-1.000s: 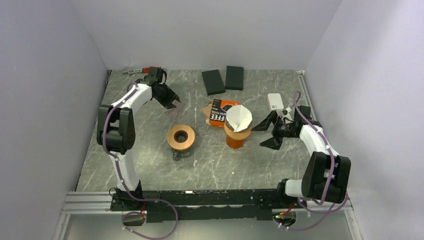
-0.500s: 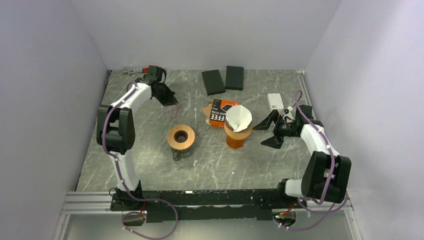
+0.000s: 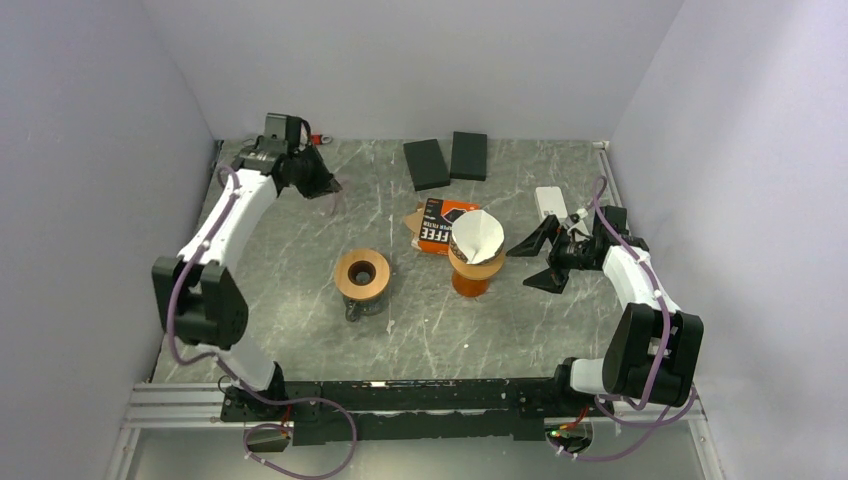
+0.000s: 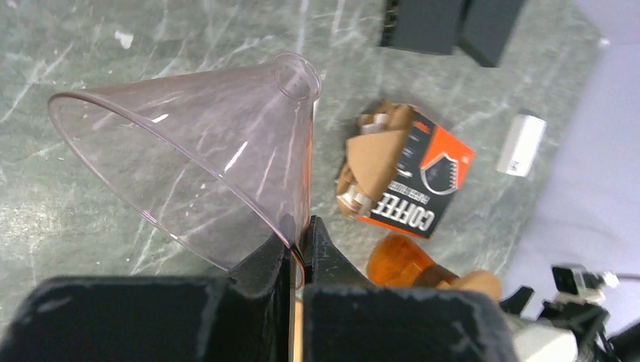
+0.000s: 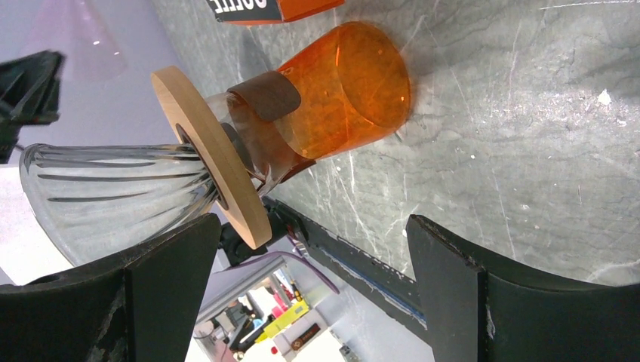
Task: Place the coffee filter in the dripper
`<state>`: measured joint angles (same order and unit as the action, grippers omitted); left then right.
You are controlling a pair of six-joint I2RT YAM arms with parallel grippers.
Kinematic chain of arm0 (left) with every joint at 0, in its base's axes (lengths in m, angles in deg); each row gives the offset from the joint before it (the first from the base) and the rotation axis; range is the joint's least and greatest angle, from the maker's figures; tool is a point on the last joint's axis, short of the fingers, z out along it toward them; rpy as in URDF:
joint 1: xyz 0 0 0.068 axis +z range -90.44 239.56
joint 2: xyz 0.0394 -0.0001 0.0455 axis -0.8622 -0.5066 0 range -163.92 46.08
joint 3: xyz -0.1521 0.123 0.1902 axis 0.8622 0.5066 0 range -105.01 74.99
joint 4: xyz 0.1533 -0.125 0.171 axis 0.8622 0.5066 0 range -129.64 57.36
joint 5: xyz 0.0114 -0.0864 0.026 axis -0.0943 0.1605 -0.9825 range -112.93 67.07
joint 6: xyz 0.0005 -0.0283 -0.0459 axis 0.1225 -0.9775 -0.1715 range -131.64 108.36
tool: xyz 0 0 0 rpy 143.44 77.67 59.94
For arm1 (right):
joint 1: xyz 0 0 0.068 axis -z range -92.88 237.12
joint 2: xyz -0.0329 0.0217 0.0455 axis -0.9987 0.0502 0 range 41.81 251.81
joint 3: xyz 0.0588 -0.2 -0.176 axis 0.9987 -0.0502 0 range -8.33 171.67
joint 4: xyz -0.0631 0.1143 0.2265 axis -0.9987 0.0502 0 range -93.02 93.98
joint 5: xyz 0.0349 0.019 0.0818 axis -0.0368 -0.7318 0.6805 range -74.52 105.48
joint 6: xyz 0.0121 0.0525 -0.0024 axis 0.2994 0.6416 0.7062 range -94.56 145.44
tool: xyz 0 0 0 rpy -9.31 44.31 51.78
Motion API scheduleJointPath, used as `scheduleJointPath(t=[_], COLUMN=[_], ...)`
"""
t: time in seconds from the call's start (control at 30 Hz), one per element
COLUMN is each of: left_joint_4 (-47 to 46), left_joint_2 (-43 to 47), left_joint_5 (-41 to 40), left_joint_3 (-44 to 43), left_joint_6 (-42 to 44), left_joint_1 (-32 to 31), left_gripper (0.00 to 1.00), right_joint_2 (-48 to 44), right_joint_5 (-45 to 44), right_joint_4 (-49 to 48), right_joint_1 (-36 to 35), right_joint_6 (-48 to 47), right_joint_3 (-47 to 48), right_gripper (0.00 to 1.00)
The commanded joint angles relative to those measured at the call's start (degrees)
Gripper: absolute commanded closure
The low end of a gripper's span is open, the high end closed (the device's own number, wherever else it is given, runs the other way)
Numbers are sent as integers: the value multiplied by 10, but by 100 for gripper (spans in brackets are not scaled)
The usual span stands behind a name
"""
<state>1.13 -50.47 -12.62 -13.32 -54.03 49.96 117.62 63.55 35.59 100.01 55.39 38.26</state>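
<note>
A white paper coffee filter point(image 3: 479, 234) sits in the ribbed glass dripper point(image 5: 113, 197) with a wooden collar point(image 5: 215, 170), on an orange cup point(image 3: 471, 279) point(image 5: 340, 98). My right gripper point(image 3: 528, 266) point(image 5: 311, 241) is open just right of the cup, with nothing between its fingers. My left gripper point(image 3: 326, 188) point(image 4: 298, 243) is at the back left, shut on the rim of a clear plastic cone point(image 4: 219, 162) held above the table.
A COFFEE box point(image 3: 438, 226) point(image 4: 423, 181) with brown filters lies behind the cup. A second wooden ring on a glass stand point(image 3: 362, 274) is at centre left. Two black blocks point(image 3: 446, 158) and a white box point(image 3: 550, 203) lie further back.
The left gripper closed on the clear cone, and the arm swung back and left with it. The right gripper stayed by the orange cup, still open.
</note>
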Motion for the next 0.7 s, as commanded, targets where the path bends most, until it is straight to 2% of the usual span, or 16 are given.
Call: scheduleJointPath(t=[0.0, 0.3, 0.5, 0.67], left_joint_4=[-17, 4, 185, 323], left_joint_2=[92, 195, 153, 95], left_joint_5=[47, 146, 130, 87], left_joint_3=[1, 39, -49, -147], left_joint_6=[86, 202, 280, 254], left_joint_1=[1, 1, 1, -14], left_gripper=[100, 100, 100, 100], right_joint_2=[-8, -11, -16, -15], right_joint_5=[8, 6, 7, 6], right_joint_4=[5, 16, 16, 16], right_joint_1=[3, 3, 3, 3], right_joint_6=[-11, -23, -25, -27], right_joint_3=[19, 22, 11, 9], right_gripper=[0, 0, 0, 0])
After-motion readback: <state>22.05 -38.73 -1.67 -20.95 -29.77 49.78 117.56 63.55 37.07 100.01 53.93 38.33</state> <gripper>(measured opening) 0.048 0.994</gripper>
